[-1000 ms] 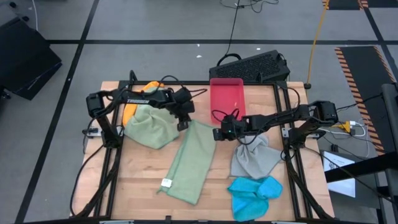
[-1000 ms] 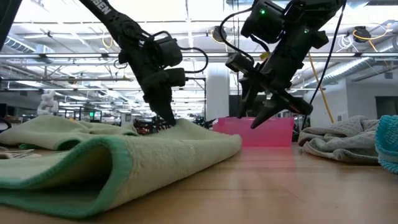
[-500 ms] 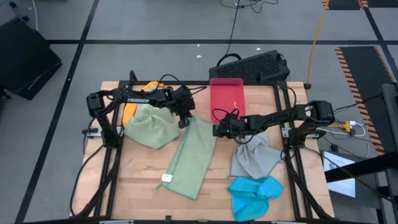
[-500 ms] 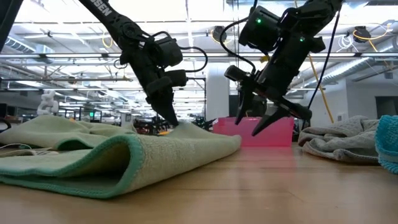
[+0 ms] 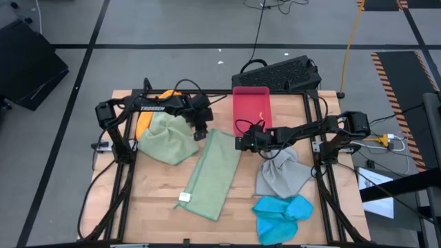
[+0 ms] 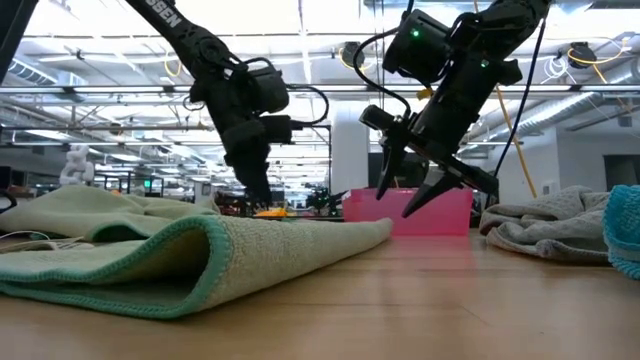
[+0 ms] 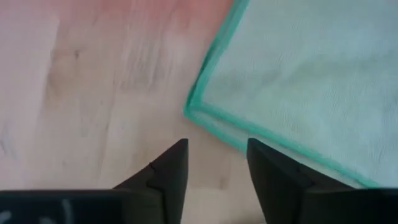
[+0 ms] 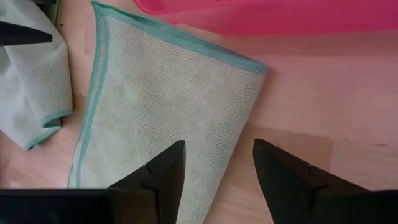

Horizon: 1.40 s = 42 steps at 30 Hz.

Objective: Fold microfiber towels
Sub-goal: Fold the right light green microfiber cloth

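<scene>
A pale sage green towel (image 5: 210, 172) lies folded into a long strip on the table's middle, flat on the wood (image 6: 250, 250). My left gripper (image 5: 200, 132) stands open just off the strip's far left corner (image 7: 188, 112), above bare wood, touching nothing. My right gripper (image 5: 240, 143) hangs open a little above the strip's far right corner (image 8: 261, 67), clear of the cloth (image 6: 405, 195). A second sage green towel (image 5: 165, 138) lies crumpled at the left, partly over an orange one (image 5: 143, 122). A grey towel (image 5: 279, 176) and a blue towel (image 5: 282, 213) lie at the right.
The pink-red tray (image 5: 251, 107) stands at the far middle, just beyond both grippers. Black frame rails run along the table's left (image 5: 120, 172) and right (image 5: 320, 179) sides. Bare wood shows at the near left (image 5: 155, 200).
My left gripper has opened, let go of the strip's far left corner and drawn slightly toward the table's far left. Before that the strip slid a little toward the far edge; its far end now lies flat. My right gripper has rolled slightly above the far right corner.
</scene>
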Available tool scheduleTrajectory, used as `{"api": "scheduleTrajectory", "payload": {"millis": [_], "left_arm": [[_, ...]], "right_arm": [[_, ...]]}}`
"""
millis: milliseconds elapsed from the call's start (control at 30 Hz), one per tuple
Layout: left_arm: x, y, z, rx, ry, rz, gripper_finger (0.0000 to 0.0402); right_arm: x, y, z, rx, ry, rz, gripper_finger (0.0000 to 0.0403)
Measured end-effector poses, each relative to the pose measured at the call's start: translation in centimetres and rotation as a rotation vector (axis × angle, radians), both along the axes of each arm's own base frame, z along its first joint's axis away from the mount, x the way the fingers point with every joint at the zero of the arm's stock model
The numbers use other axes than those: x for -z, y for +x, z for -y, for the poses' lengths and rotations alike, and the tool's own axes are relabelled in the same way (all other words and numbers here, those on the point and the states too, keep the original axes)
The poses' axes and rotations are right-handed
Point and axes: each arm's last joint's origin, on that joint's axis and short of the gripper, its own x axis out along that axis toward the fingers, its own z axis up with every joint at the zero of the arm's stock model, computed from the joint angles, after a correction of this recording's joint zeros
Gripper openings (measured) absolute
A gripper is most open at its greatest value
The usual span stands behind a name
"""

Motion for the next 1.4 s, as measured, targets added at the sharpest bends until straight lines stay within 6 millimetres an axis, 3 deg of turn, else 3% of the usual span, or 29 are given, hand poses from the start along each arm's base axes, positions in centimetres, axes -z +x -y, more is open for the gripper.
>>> {"api": "scheduleTrajectory", "payload": {"millis": [233,467,633,833,1033,1400], "left_arm": [[2.1,1.0,-0.8,-0.021,-0.028,0.025,0.0214],[4.2,1.3,-0.9,-0.055,-0.074,-0.026,0.0204],[4.2,1.2,-1.4,-0.062,-0.132,0.008,0.0194],[4.0,0.2,-3.5,-0.140,-0.337,0.080,0.0194],[3.9,-0.1,-5.1,-0.257,-0.400,0.128,0.0216],[4.4,0.7,-4.1,-0.291,-0.386,0.090,0.0240]], "right_arm": [[-0.1,0.2,0.1,0.021,-0.009,0.025,0.0183],[-0.1,0.2,0.1,0.036,0.000,0.027,0.0183],[-0.1,0.2,0.1,0.035,0.002,0.026,0.0183],[-0.1,0.1,0.0,0.028,0.007,0.016,0.0183],[0.0,0.0,0.0,0.001,0.010,0.006,0.0183],[0.7,-0.4,0.0,0.017,0.020,0.003,0.0183]]}}
